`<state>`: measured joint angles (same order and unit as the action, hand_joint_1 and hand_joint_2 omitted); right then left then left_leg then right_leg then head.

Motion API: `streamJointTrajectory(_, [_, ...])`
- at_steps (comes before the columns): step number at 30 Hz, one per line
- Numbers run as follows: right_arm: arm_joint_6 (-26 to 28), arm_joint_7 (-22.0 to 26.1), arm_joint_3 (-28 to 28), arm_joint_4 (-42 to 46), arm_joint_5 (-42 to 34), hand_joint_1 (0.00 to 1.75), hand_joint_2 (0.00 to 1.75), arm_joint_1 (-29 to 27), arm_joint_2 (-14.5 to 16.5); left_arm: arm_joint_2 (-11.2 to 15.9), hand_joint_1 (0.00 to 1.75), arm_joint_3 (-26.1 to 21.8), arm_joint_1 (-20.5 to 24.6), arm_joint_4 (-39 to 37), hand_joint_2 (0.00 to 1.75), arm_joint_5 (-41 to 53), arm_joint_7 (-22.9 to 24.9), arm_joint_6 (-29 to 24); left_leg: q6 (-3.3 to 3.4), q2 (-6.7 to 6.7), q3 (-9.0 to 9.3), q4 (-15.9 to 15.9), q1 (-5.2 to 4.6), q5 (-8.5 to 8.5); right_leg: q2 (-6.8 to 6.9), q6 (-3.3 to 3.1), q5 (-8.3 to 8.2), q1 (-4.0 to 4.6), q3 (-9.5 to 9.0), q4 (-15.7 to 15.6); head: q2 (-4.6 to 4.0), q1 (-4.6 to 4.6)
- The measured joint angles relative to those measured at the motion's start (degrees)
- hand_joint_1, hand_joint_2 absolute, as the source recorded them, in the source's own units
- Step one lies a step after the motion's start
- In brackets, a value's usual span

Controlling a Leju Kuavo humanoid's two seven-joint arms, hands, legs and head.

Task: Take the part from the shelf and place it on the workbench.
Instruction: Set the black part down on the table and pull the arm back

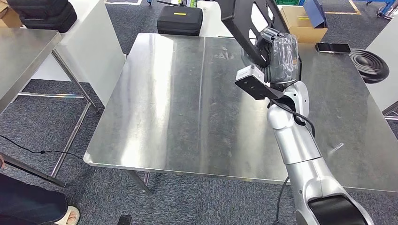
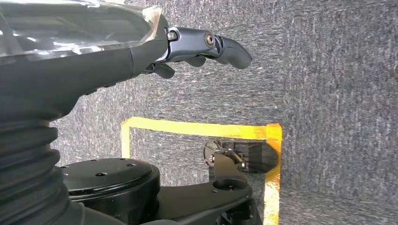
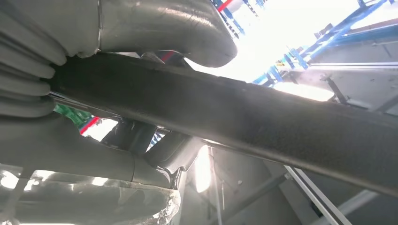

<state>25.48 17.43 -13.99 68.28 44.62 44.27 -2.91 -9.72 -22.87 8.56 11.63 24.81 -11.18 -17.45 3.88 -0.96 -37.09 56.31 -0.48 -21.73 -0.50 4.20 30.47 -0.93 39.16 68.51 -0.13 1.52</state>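
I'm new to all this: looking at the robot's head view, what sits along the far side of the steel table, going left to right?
Black case → black part gripped by the right hand → cardboard box → phone → black ribbed disc.

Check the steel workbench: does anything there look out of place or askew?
Nothing looks damaged or spilled. A black smartphone lies loose near the steel workbench's far edge, while the right hand holds the black flat part above the surface, not yet set down.

black part [image 1: 244, 18] — steel-grey workbench [image 1: 187, 103] (seemingly scuffed)
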Motion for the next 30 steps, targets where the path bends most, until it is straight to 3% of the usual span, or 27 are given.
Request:
streamJointTrajectory(2, [0.23,-0.01,-0.03,0.00,0.29,1.75,1.75,-0.03,-0.01,-0.01,0.00,-0.02,0.03,0.00,1.75,0.09,-0.13,0.09,-0.52,-0.18,0.30,0.56,-0.11,-0.69,0.22,0.71,-3.97,-0.09,-3.15,-8.03,0.00,-0.05])
streamJointTrajectory(4, [0.47,-0.01,-0.07,0.01,0.63,1.75,1.75,-0.12,0.00,-0.01,0.00,-0.03,0.06,0.00,1.75,0.37,-0.17,0.11,-0.59,-0.28,0.29,1.02,-0.39,-1.25,0.29,-0.03,-5.47,-0.12,-4.74,-11.40,0.00,-0.03])
streamJointTrajectory(6, [0.50,0.06,-0.09,0.05,0.86,1.75,1.75,-0.32,-0.07,-0.02,0.00,-0.03,0.05,0.00,1.75,0.75,-0.11,0.12,0.13,-0.27,0.27,1.15,-0.53,-1.40,0.15,-0.75,-5.65,-0.10,-4.90,-11.49,0.00,0.01])
streamJointTrajectory(7, [0.44,0.16,-0.10,0.09,0.91,1.75,1.75,-0.39,-0.09,-0.03,0.00,-0.02,0.05,0.00,1.75,0.91,-0.09,0.14,0.51,-0.22,0.33,1.12,-0.55,-1.39,0.07,-0.79,-5.67,-0.04,-4.91,-11.48,0.00,0.00])
streamJointTrajectory(9, [0.24,0.38,-0.14,0.21,0.99,1.75,1.75,-0.44,-0.09,-0.09,0.00,0.02,0.10,0.00,1.75,1.11,-0.08,0.22,0.57,-0.07,0.48,0.99,-0.53,-1.34,-0.09,-0.82,-5.67,0.09,-4.95,-11.47,0.00,0.01])
streamJointTrajectory(12, [-0.45,0.69,-0.27,0.34,1.15,1.75,1.75,-0.44,-0.05,-0.16,0.00,0.08,0.17,0.00,1.75,1.48,-0.04,0.50,0.25,0.05,0.61,0.85,-0.46,-1.27,-0.17,-1.09,-5.64,0.25,-4.99,-11.44,0.00,-0.01])
streamJointTrajectory(17, [-4.12,0.59,-4.01,-1.18,2.94,1.75,1.75,1.94,1.78,-0.51,0.00,0.67,0.81,0.00,1.75,2.77,0.71,0.92,-1.10,0.18,0.59,0.73,-0.37,-1.27,-0.31,-1.52,-5.63,0.38,-4.88,-11.35,0.00,-0.02])
streamJointTrajectory(20, [-4.03,-1.68,-8.04,-6.84,4.83,1.75,1.75,5.96,5.01,-1.00,0.00,1.13,1.84,0.00,1.75,3.75,1.62,1.33,-1.26,0.26,0.57,0.72,-0.38,-1.23,-0.33,-1.63,-5.63,0.36,-4.84,-11.35,0.00,-0.03])
streamJointTrajectory(25, [0.58,-6.65,-13.16,-22.38,9.26,1.75,1.75,10.92,11.87,-1.93,0.00,2.11,3.04,0.00,1.75,5.02,2.52,1.80,-1.36,0.12,0.56,0.75,-0.43,-1.17,-0.20,-1.65,-5.62,0.31,-4.86,-11.37,0.00,-0.04])
streamJointTrajectory(30, [3.94,-12.15,-13.58,-32.50,11.09,1.75,1.75,13.57,13.72,-2.44,0.00,2.39,3.35,0.00,1.75,6.04,2.98,1.98,-1.33,0.03,0.49,0.84,-0.53,-1.17,-0.14,-1.63,-5.64,0.19,-4.91,-11.49,0.00,-0.05])
